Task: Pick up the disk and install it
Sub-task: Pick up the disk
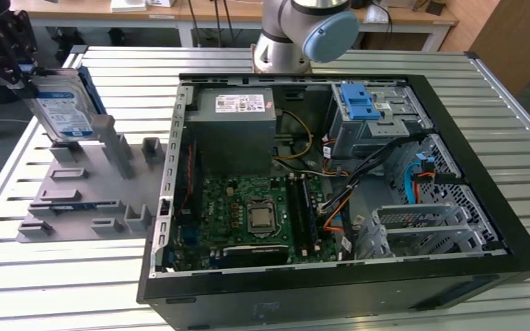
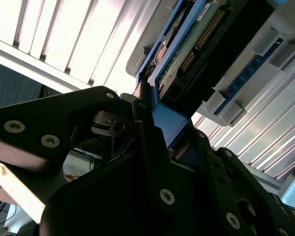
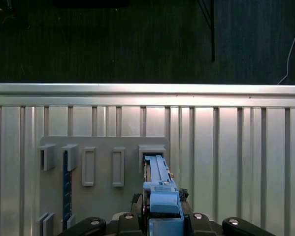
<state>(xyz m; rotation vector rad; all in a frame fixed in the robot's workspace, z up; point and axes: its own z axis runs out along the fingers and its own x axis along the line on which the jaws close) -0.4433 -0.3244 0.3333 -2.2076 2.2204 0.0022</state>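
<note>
At the gripper (image 2: 152,117), in the second wrist view: clamped shut on the blue carrier end of the disk (image 2: 196,54). Probably stiff, fairly heavy and shock-sensitive; best gripped by the carrier, off the circuit board. Further out, in the exterior view: held upright at a slot of the grey fixture (image 1: 81,200), well apart from the drive cage (image 1: 375,114). Blue-and-white label (image 1: 63,114), print unreadable.

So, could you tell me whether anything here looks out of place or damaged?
Nothing stands out: the gripper holds the disk upright at the grey slotted rack, and the open computer case lies flat with its cables inside.
</note>
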